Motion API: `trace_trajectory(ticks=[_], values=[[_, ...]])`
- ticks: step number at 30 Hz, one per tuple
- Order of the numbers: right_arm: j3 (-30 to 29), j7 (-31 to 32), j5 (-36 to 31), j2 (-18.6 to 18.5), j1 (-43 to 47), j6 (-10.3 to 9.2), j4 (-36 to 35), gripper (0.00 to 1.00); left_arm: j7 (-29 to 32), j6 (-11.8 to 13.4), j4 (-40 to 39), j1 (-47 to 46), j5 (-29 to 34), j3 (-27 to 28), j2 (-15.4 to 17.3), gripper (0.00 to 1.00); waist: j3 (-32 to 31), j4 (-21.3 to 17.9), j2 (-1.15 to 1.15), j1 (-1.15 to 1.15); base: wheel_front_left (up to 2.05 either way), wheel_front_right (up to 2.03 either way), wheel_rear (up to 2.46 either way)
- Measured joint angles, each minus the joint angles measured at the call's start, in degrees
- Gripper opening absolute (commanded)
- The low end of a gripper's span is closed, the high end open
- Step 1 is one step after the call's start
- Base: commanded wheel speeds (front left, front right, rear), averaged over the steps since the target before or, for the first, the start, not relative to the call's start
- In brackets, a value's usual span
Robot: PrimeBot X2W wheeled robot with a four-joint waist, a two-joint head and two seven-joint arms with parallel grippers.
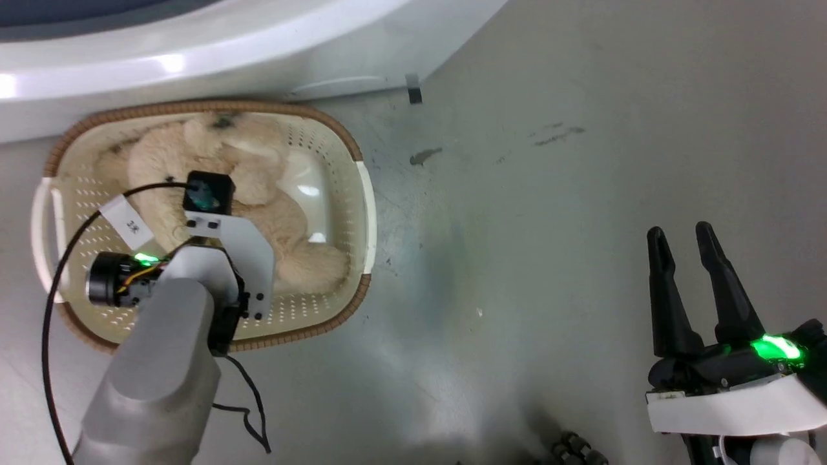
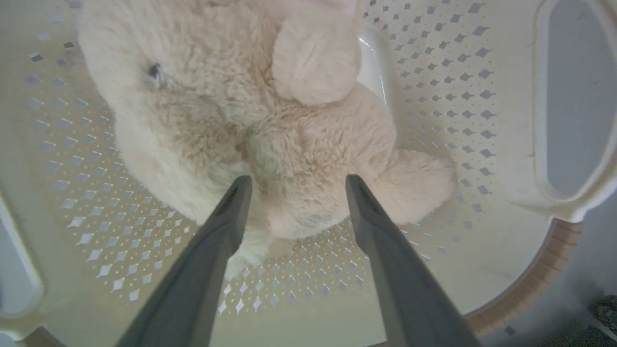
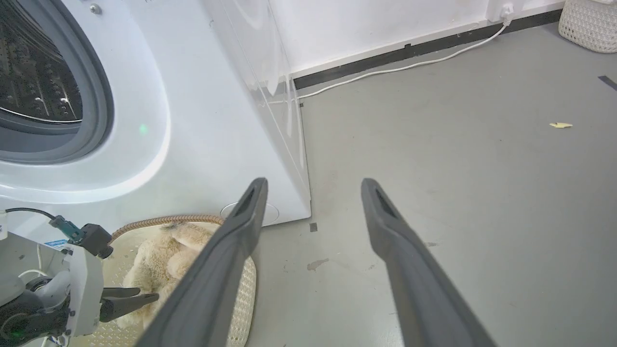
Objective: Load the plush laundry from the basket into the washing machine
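Left tool (image 2: 299, 179) spread open, empty, tips just at the plush laundry (image 2: 250, 125) lying ahead of it in the basket (image 2: 462, 96). Sink deeper so both fingers straddle the thick body before clenching; fur likely squashes. Right tool (image 1: 680, 230) open, idle, well apart. Beyond the basket stands the washing machine (image 3: 193, 120).

- Floor (image 3: 458, 193): smooth grey surface with a dull sheen; soft patches of reflected light in the head view.
- Floor marks: one dark stain (image 1: 426, 155), faint dark scuffs (image 1: 559, 134), and a small dark tape square (image 1: 414, 95).
- Debris: a yellowish scrap (image 3: 560, 125) lies on open floor, well apart from the wall.
- Wall (image 3: 385, 19): plain white, with a black skirting strip (image 3: 424, 48) along its foot.
- White cable (image 3: 400, 69): runs over the floor just beside the skirting and rises to a white fitting (image 3: 504, 9) on the wall.
- Pale woven bin (image 3: 588, 24): stands on the floor near the wall, partly cut off by the frame.
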Motion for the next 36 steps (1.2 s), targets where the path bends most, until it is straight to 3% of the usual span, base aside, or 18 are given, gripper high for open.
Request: trace_trajectory(ticks=[19, 28, 29, 30, 36], values=[[1.59, -2.37, 3.81, 0.00, 0.55, 0.00, -4.12, 1.00, 4.98, 0.24, 5.86, -9.70, -2.58, -4.74, 3.21, 1.00, 10.41, -2.39, 0.00, 0.00, 0.04, 0.04, 0.04], [2.33, -3.50, 5.97, 0.00, 0.76, 0.00, -5.88, 1.00, 11.41, 0.44, 8.33, -14.60, -3.14, -8.05, 4.81, 1.00, 14.71, -3.64, 0.00, 0.00, 0.01, 0.01, 0.01], [2.37, -3.55, 6.28, 0.00, 0.76, 0.00, -6.05, 1.00, 12.54, 0.38, 8.56, -15.17, -3.32, -8.33, 4.92, 0.61, 15.18, -3.78, 0.00, -0.01, 0.00, 0.00, 0.00], [2.49, -3.58, 6.55, 0.00, 0.76, 0.00, -6.15, 1.00, 13.32, 0.26, 8.64, -15.71, -3.53, -8.62, 5.13, 0.00, 15.65, -3.94, 0.00, -0.01, 0.00, 0.00, 0.00], [3.74, -3.77, 7.60, 0.00, 0.26, 0.00, -6.11, 1.00, 15.01, -0.59, 6.82, -16.61, -3.71, -10.14, 6.21, 0.00, 16.62, -4.61, 0.00, -0.01, 0.00, 0.00, 0.00]])
